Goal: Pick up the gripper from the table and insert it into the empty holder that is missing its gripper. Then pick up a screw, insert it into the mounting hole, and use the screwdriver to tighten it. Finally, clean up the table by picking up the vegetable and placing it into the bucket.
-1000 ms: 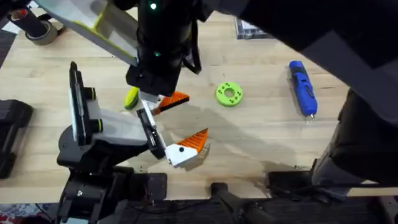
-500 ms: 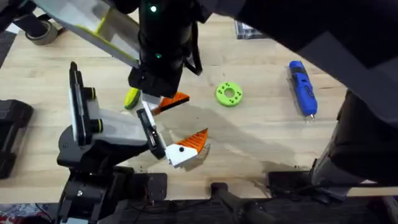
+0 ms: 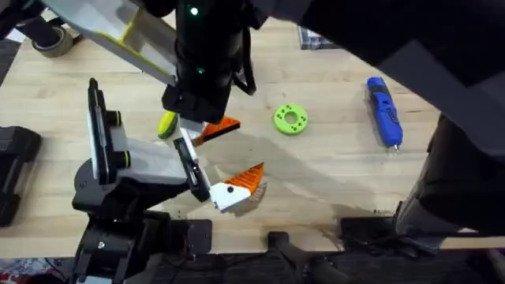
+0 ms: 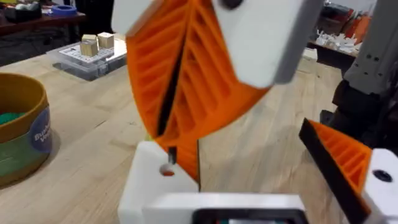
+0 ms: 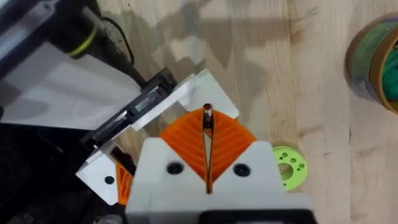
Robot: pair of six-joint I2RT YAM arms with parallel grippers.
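Note:
My right gripper [image 5: 207,119] is shut on a small dark screw [image 5: 207,112] and hangs over the end of the white, black-edged holder [image 5: 155,99]. In the left wrist view the screw tip [image 4: 171,154] sits just above the holder's mounting hole [image 4: 168,170]. The orange ridged gripper [image 3: 221,126] lies against that end of the holder. My left gripper [image 3: 233,154] is held above the table [image 3: 331,173], open with nothing between its fingers. The yellow-green vegetable [image 3: 166,124] lies beside the right arm. The blue screwdriver [image 3: 384,110] lies far right.
A green ring [image 3: 290,118] lies mid-table. The bucket [image 4: 37,106] stands on the far side, also seen from the right wrist [image 5: 357,56]. A tray with wooden cubes [image 4: 93,50] sits behind it. A tape roll [image 3: 51,39] is at the back left.

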